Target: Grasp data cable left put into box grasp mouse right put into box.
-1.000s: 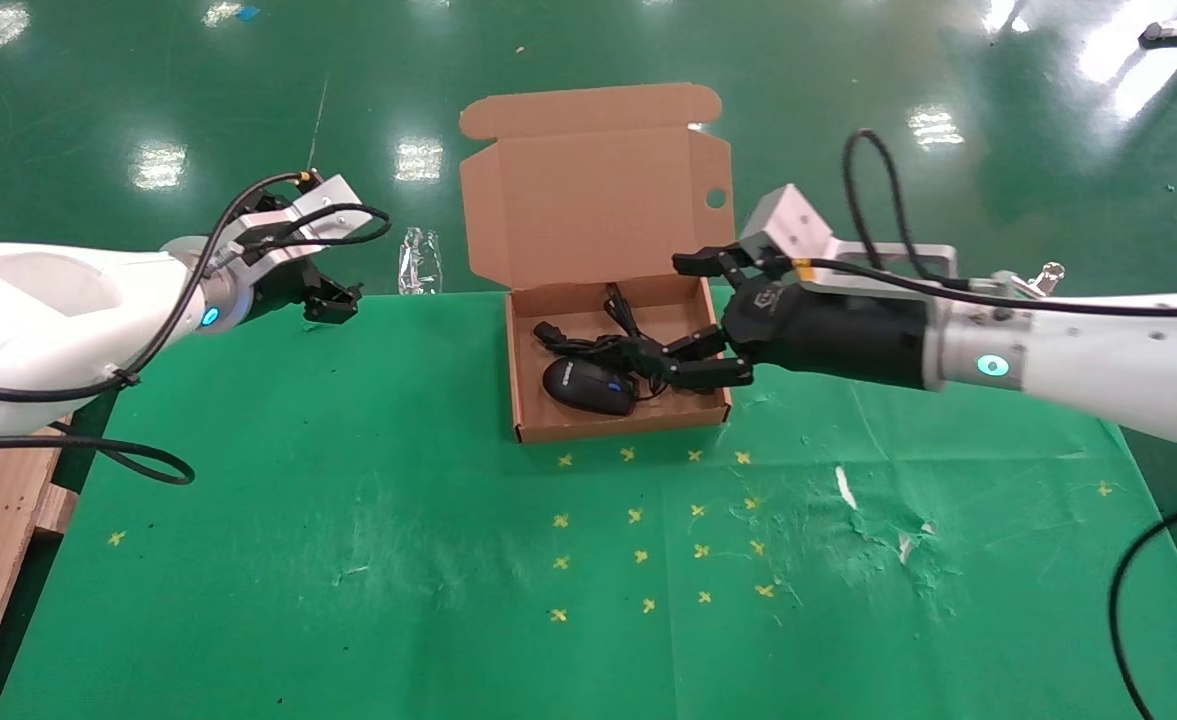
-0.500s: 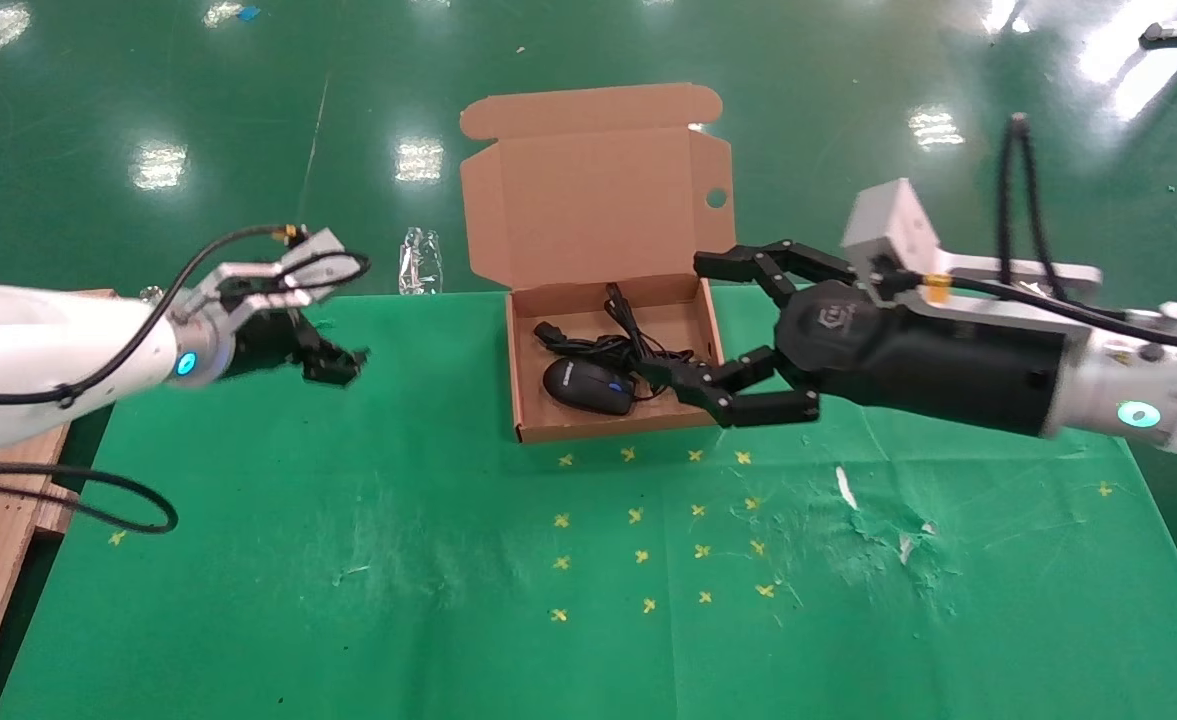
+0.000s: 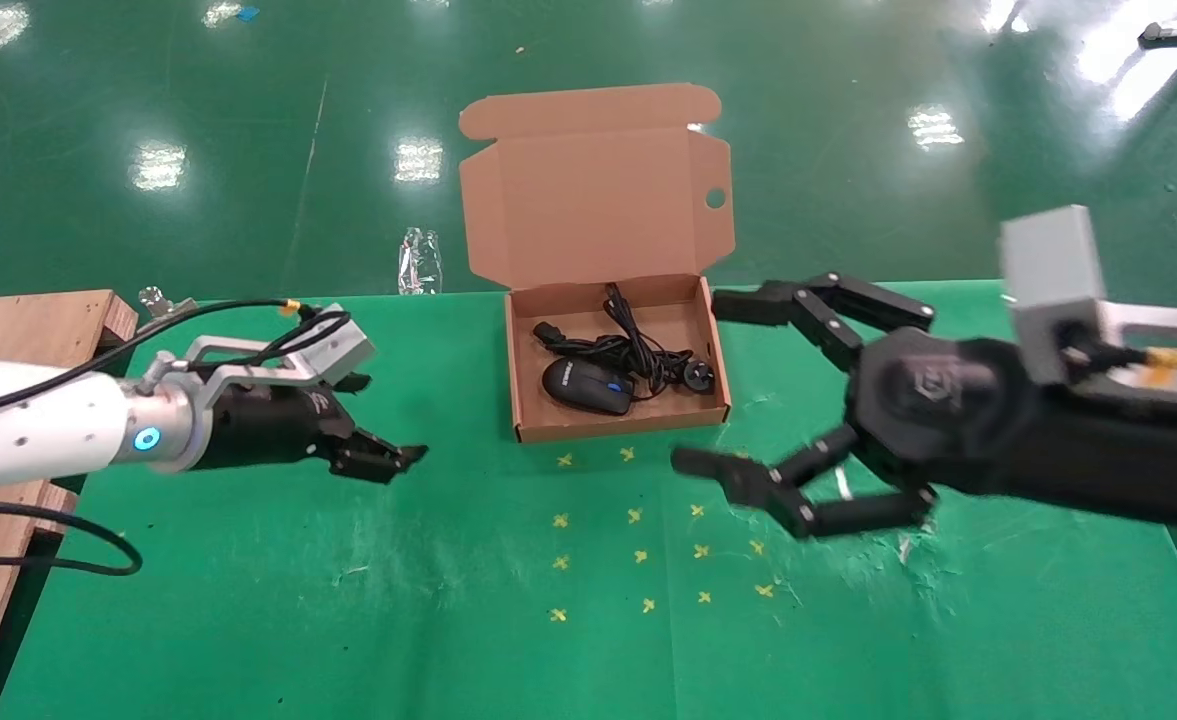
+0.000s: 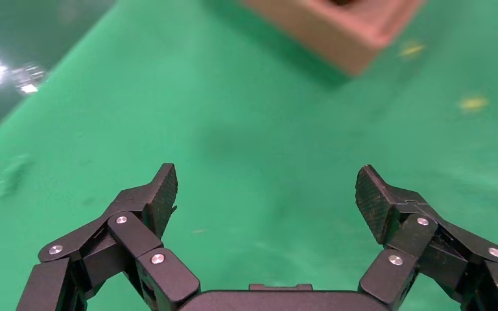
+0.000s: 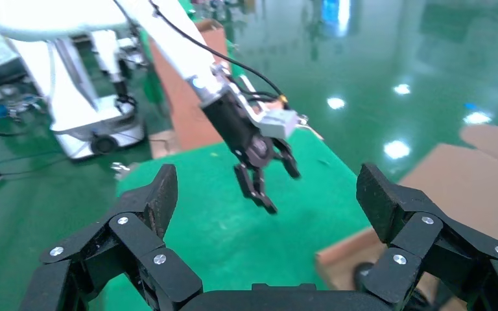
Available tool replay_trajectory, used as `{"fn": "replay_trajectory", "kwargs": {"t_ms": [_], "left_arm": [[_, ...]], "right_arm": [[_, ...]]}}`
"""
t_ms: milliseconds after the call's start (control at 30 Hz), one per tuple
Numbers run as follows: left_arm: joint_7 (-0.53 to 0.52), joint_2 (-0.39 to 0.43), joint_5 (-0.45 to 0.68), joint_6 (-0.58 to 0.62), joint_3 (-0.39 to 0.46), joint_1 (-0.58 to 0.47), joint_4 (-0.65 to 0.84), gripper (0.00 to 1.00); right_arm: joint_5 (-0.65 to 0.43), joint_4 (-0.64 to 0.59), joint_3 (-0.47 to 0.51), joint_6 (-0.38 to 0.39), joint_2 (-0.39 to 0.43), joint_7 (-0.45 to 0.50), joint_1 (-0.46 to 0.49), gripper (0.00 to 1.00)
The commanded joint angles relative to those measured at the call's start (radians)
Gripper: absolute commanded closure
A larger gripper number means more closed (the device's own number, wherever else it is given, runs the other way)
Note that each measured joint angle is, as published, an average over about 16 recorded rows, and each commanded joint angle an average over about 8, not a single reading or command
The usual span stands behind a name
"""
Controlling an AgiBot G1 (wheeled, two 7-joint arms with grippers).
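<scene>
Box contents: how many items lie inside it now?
2: the black oval mouse at the brown cardboard box's front left; the coiled black data cable behind and right of it.

Ahead of you lies a green table cover (image 3: 348,600) dotted with yellow cross marks (image 3: 641,556) and scuffed white at four o'clock. A wooden pallet (image 3: 18,330) sits at nine o'clock; crumpled clear plastic (image 3: 419,260) at eleven.

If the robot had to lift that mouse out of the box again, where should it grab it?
Probably across its two long sides, coming straight down from above. The mouse lies flat in the box, low walls around it, so only the top is free. The data cable crowds its right side, so the open right end effector should close carefully there.
</scene>
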Motion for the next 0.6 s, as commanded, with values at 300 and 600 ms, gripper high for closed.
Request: {"fn": "replay_trajectory", "kwargs": {"t_ms": [300, 600], "left_arm": [[0.172, -0.07, -0.304, 0.133, -0.127, 0.077, -0.045, 0.0], [0.327, -0.133, -0.578, 0.252, -0.242, 0.146, -0.086, 0.0]], "right_arm": [[0.118, 0.121, 0.041, -0.067, 0.091, 0.031, -0.071, 0.0], [0.124, 0.125, 0.041, -0.07, 0.094, 0.032, -0.073, 0.0]]}}
